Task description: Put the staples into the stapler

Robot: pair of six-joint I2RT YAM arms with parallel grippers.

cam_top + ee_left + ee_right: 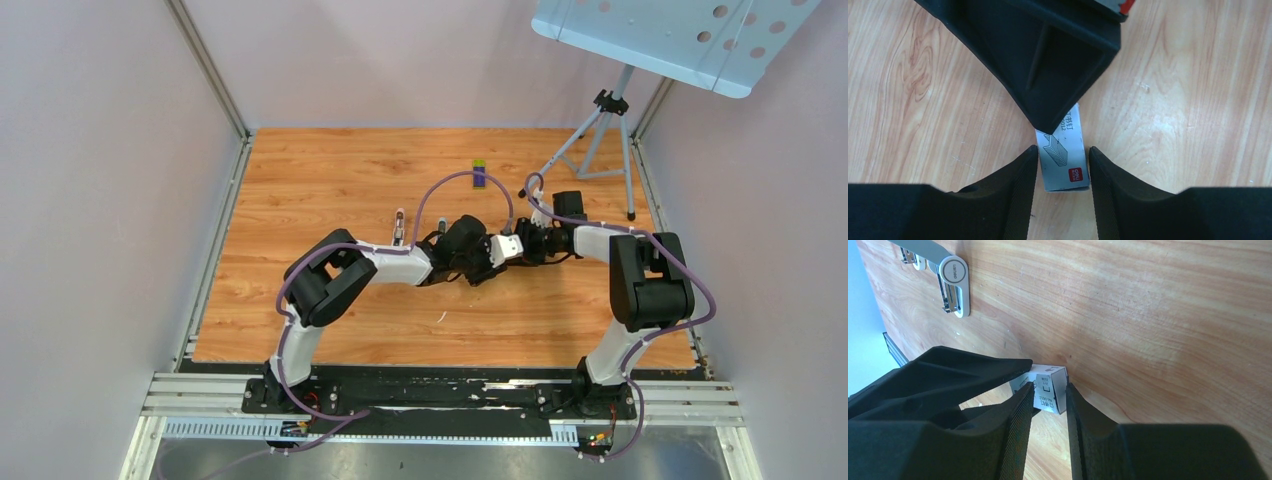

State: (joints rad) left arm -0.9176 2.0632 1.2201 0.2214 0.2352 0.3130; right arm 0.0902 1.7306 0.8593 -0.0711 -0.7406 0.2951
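Observation:
A small white staple box [1064, 165] with a staple drawing and a red logo is held between both grippers at mid-table; it is hidden in the top view [505, 247]. My left gripper [1064, 149] has its fingertips against the box's two narrow sides. My right gripper [1049, 386] is shut on the box's [1050, 390] flat faces from the other end, and its finger [1048, 65] covers the box's far part. The silver-white stapler [399, 226] lies on the wood behind the left arm, also in the right wrist view [955, 277]. The grey metal staples are not in view.
A purple-and-green little box [479, 173] lies farther back at mid-table. A tripod stand [600, 140] with a pale blue perforated shelf [680, 35] stands at the back right. A tiny white scrap [440, 317] lies on the wood in front of the grippers.

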